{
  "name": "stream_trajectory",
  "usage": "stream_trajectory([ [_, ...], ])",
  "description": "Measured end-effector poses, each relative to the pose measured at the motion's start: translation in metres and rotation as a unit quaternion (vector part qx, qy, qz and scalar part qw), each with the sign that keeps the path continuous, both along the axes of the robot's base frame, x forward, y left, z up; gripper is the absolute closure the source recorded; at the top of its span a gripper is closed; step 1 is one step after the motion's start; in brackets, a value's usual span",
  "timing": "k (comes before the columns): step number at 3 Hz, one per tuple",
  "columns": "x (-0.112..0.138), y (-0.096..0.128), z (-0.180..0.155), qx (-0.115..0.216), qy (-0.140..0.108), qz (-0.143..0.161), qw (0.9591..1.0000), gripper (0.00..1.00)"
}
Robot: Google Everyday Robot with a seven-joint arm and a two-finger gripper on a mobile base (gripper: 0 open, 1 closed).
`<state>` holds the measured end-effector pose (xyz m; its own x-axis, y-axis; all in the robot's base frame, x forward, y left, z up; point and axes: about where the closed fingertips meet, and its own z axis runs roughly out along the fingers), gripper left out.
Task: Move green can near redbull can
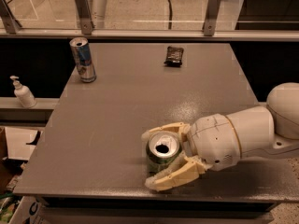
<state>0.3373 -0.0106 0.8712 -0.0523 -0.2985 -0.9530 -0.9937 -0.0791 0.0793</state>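
Observation:
The green can point(162, 154) stands upright near the front edge of the grey table point(121, 106), its silver top showing. My gripper point(147, 160) reaches in from the right, with one finger behind the can and one in front, both closing toward its sides. The can rests on the table. The redbull can point(83, 59), slim with blue and silver panels, stands upright at the table's far left corner, well away from the green can.
A dark snack packet point(174, 56) lies at the far middle of the table. A white pump bottle point(22, 93) stands on a ledge to the left of the table. A glass railing with metal posts point(83, 8) runs behind the table.

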Motion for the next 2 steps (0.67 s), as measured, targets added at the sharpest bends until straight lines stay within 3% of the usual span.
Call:
stream_trajectory([
  [1, 0.006, -0.007, 0.002, 0.006, 0.000, -0.013, 0.9999, 0.88],
  [2, 0.043, -0.026, 0.016, 0.021, 0.008, -0.057, 0.9981, 1.00],
])
